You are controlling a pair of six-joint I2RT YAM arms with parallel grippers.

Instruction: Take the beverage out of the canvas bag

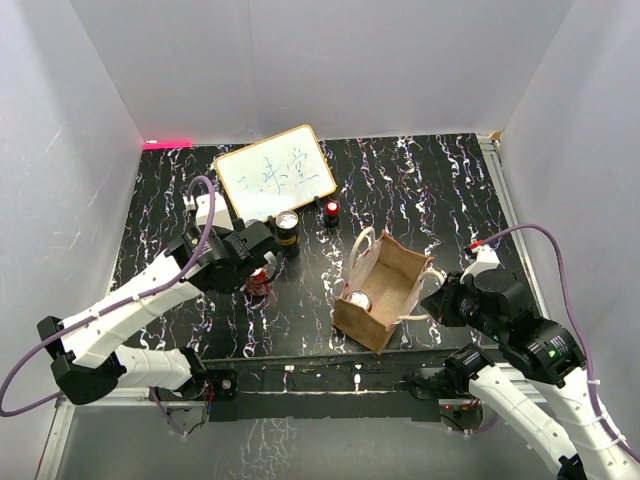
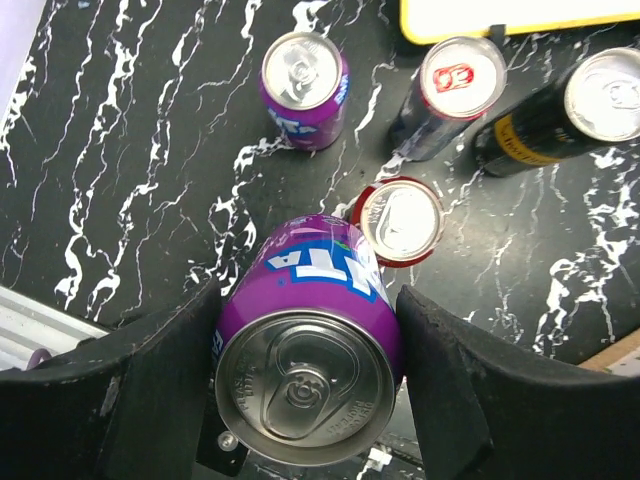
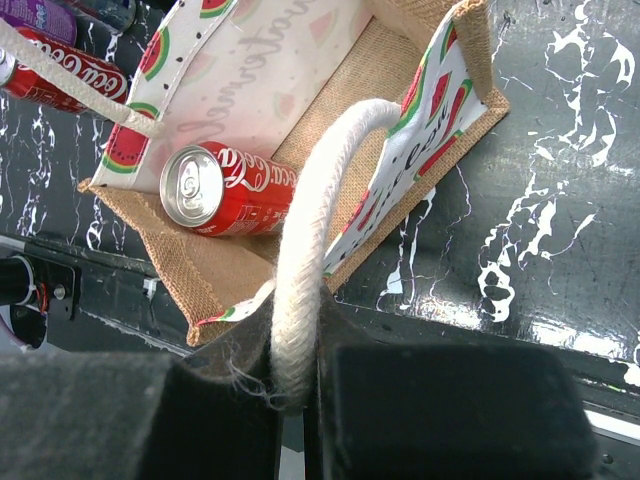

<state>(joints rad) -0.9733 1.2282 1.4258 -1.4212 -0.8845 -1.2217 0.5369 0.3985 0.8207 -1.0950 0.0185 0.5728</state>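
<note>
One cola can (image 3: 225,188) upright in canvas bag (image 1: 395,275); right pincer (image 3: 295,385) tight on cord handle (image 3: 305,270), left pincer (image 2: 305,330) around purple can (image 2: 300,395).

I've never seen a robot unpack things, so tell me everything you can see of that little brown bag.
The canvas bag is small, boxy and brown, of coarse woven cloth, with a pale lining printed with watermelon slices. It sits open on the black marbled table, by the right arm. A red Coca-Cola can stands upright inside. The right tool pinches one white cord handle; the other loops free.
</note>
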